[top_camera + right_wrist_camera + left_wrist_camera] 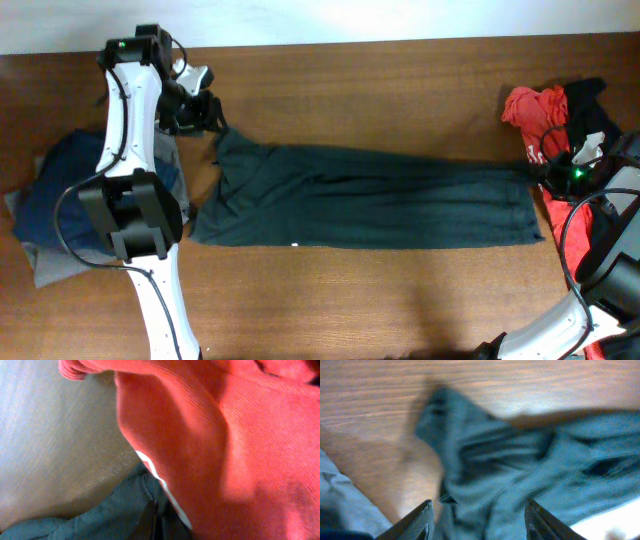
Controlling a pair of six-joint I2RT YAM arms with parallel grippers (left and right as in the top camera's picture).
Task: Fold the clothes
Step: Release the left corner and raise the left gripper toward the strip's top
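While the dark green shirt [370,195] is stretched across the table [400,300], its left end is below the left gripper [210,116], jaws spread wide. Its right edge is pinched in the closed jaws of the right gripper [547,172], beside the red shirt [535,108].

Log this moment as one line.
green shirt: spread out on table | left end effector: open above its left end | right end effector: shut on its right end
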